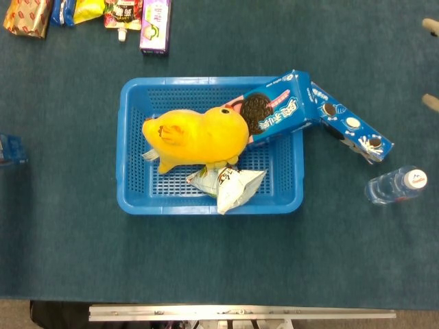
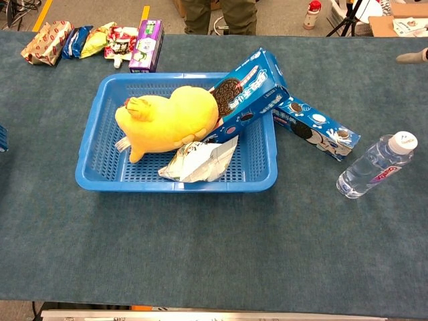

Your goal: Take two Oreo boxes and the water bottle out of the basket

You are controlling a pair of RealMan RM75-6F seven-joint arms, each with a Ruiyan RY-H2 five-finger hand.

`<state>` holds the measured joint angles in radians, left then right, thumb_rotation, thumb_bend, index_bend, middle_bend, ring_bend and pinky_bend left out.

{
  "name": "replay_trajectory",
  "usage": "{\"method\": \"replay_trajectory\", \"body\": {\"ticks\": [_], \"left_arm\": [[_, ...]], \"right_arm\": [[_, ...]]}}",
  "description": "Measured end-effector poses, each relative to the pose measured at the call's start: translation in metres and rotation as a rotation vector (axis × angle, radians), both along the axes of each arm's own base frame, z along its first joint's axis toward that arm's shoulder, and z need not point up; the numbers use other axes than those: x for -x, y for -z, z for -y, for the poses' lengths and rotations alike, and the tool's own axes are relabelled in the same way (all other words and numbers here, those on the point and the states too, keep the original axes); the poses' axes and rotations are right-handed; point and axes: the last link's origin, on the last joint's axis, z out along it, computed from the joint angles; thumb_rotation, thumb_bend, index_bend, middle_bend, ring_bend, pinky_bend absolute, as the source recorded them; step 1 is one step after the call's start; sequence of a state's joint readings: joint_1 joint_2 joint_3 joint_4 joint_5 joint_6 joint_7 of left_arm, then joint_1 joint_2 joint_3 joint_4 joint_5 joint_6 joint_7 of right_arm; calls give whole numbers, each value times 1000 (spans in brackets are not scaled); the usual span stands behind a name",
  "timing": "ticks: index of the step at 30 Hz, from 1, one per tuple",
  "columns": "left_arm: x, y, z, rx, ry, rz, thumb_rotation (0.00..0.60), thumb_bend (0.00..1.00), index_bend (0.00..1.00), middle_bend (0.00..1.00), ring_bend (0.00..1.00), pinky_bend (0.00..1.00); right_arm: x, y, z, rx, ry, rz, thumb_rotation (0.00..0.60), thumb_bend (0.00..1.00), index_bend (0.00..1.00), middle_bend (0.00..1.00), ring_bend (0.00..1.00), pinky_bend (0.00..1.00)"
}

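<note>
The blue basket (image 1: 130,147) (image 2: 90,175) holds a yellow plush duck (image 1: 199,135), a crumpled snack bag (image 1: 226,184) and one Oreo box (image 1: 274,110) (image 2: 251,90) that leans tilted over its right rim. A second Oreo box (image 1: 351,123) (image 2: 315,127) lies on the table just right of the basket. The water bottle (image 1: 396,185) (image 2: 371,167) stands on the table further right. A sliver of a third Oreo box (image 1: 11,149) (image 2: 2,137) shows at the left edge. Of my right hand (image 1: 431,103) (image 2: 412,56) only pale fingertips show at the right edge. My left hand is out of frame.
Several snack packets (image 1: 75,10) and a purple carton (image 1: 155,26) (image 2: 147,45) lie along the far edge at the left. The table's front edge runs along the bottom of the head view.
</note>
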<state>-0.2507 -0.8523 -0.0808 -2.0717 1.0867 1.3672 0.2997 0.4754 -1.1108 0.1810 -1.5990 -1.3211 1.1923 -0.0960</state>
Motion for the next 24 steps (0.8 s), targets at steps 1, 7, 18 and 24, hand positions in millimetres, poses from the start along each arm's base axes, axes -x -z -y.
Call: {"method": "replay_trajectory", "body": {"ticks": [1, 7, 18, 24], "left_arm": [[0, 1, 1, 7, -4, 3, 600, 179, 450, 45, 40, 247], [-2, 3, 3, 33, -16, 1, 600, 178, 142, 0, 40, 247], [-22, 0, -3, -12, 61, 75, 600, 173, 96, 4, 67, 257], [-37, 0, -7, -95, 190, 147, 600, 174, 377, 192, 169, 355]], "right_arm": [[0, 0, -1, 0, 0, 0, 600, 0, 166, 271, 287, 401], [2, -1, -4, 2, 5, 5, 600, 0, 166, 271, 287, 401], [6, -2, -20, 13, 14, 32, 600, 0, 166, 271, 287, 401], [7, -4, -37, 22, 6, 31, 600, 0, 166, 271, 287, 401]]}}
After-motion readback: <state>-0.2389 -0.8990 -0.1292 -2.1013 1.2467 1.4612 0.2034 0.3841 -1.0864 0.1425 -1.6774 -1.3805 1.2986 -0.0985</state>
